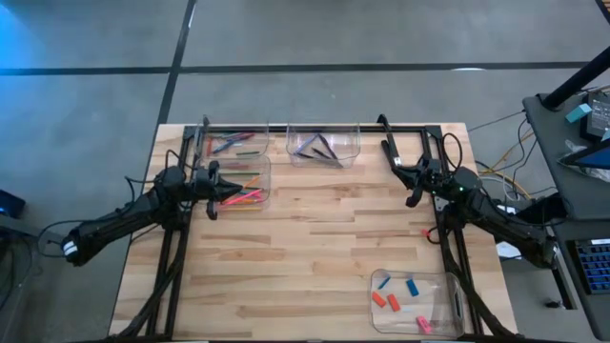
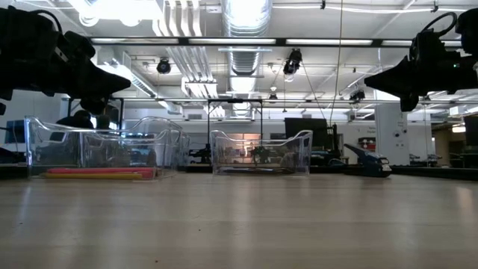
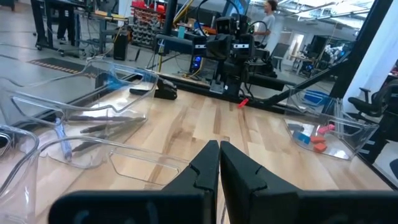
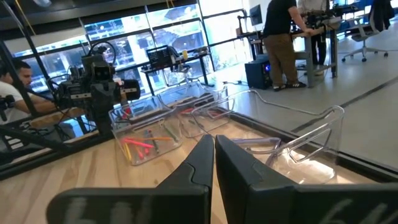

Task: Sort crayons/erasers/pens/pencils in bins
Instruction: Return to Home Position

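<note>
Over the left side of the counter [image 1: 315,248] my left arm [image 1: 114,224] hangs raised, its jaws above the left part of the left bin [image 1: 268,176]. In the left wrist view the two dark fingers [image 3: 199,171] sit pressed together with only a hairline between them, and they have hold of nothing. My right arm [image 1: 496,219] mirrors it on the right side, jaws lifted off the wood and pointing left across the table. Its fingers [image 4: 196,165] are likewise closed up on nothing. The low view shows both arms well clear of the counter top.

As for the sorting: the left bin holds bright pink and orange sticks [image 1: 248,197]. Just beyond it, touching or nearly so, the far-left bin [image 1: 265,141] holds blue, red and green sticks [image 1: 233,145]. To the right of that, along the far edge, the far-middle bin [image 1: 295,152] carries the pens [image 1: 319,148], dark and lying crossed over one another. The near-right bin [image 1: 443,286] stands well apart from the others at the near right corner, with the erasers [image 1: 393,302] scattered in it, blue, orange and pink.

One small red piece [image 1: 426,231] lies on the bare wood beside my right arm, outside every bin; I cannot tell what it is.
</note>
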Available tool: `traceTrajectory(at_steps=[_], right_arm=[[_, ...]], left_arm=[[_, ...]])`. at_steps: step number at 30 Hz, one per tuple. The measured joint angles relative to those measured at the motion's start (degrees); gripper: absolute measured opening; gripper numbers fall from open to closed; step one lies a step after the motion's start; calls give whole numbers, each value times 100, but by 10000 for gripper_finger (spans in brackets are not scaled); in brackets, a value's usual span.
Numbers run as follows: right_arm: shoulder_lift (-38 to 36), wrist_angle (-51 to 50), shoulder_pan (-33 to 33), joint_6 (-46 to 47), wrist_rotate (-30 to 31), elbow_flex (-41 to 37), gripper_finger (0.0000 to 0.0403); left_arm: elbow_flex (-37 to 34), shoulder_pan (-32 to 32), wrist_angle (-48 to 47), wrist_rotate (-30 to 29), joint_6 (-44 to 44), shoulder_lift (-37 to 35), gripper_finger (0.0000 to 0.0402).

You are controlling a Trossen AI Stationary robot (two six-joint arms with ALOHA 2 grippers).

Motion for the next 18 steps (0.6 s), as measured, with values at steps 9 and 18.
traceTrajectory(at_steps=[9, 18], right_arm=[[92, -2, 0, 1, -1, 0, 9], [107, -2, 0, 1, -1, 0, 9]], left_arm=[[-2, 0, 3, 0, 0, -7, 0], [-2, 0, 7, -2, 0, 0, 0]])
